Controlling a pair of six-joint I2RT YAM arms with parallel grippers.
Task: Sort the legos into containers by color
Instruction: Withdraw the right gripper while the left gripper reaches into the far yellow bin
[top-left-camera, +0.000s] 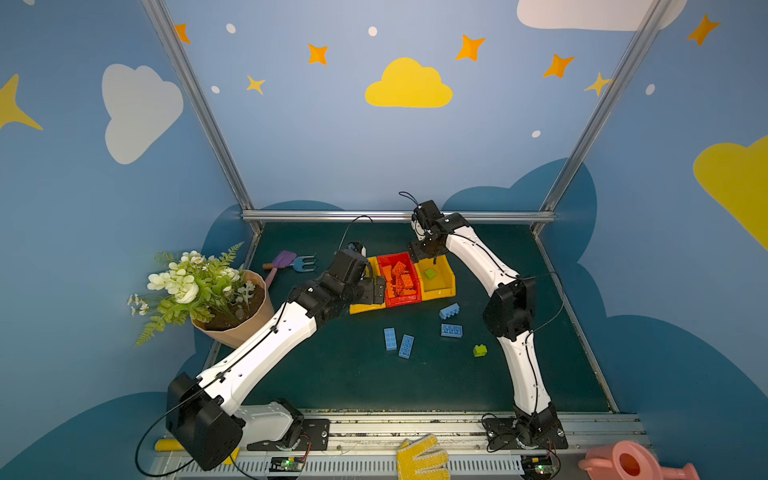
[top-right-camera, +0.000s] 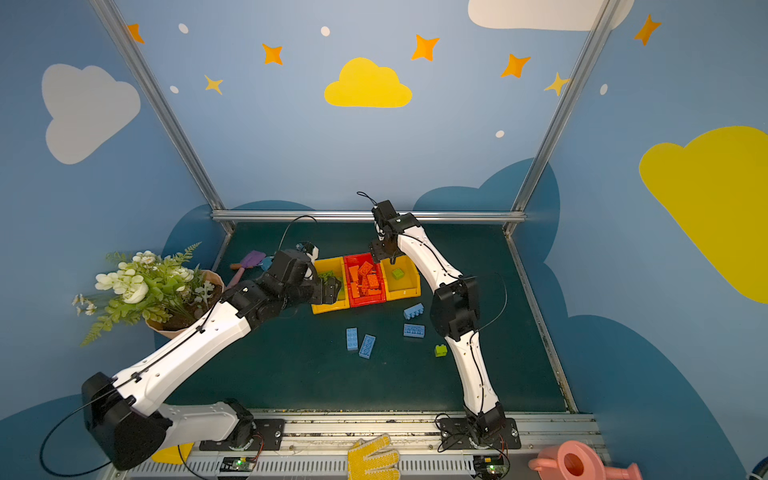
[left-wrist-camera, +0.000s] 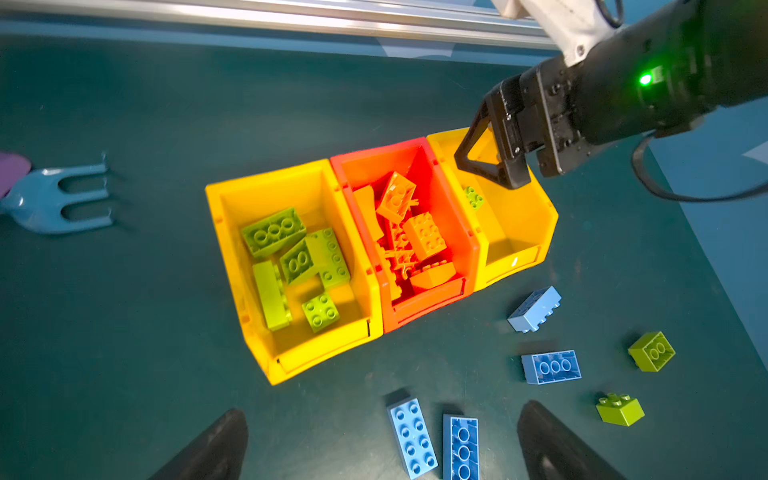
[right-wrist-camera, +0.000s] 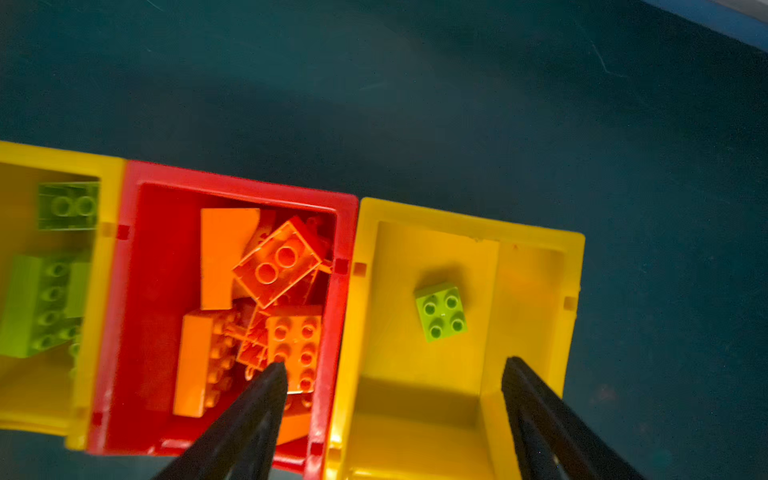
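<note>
Nearest the front rail, a yellow glove (top-left-camera: 422, 457) and a pink watering can (top-left-camera: 631, 461) are seen in the top views only. Further in, four blue bricks (top-left-camera: 406, 346) lie loose on the green mat (top-left-camera: 332, 374). One loose green brick (top-left-camera: 480, 350) is shown beside the right arm from above, but a pair of green bricks (left-wrist-camera: 620, 409) is revealed in the left wrist view. The left gripper (left-wrist-camera: 384, 407) is spread wide and empty by the left yellow bin (left-wrist-camera: 216, 208). That bin is largely masked from above and is shown holding sorted green bricks (left-wrist-camera: 272, 230). Orange bricks (left-wrist-camera: 424, 235) fill the red bin (left-wrist-camera: 382, 150). The right gripper (right-wrist-camera: 395, 362) is held apart, gripping nothing, above the right yellow bin (right-wrist-camera: 536, 266). A single small green brick (right-wrist-camera: 441, 311) lies there, studs up.
</note>
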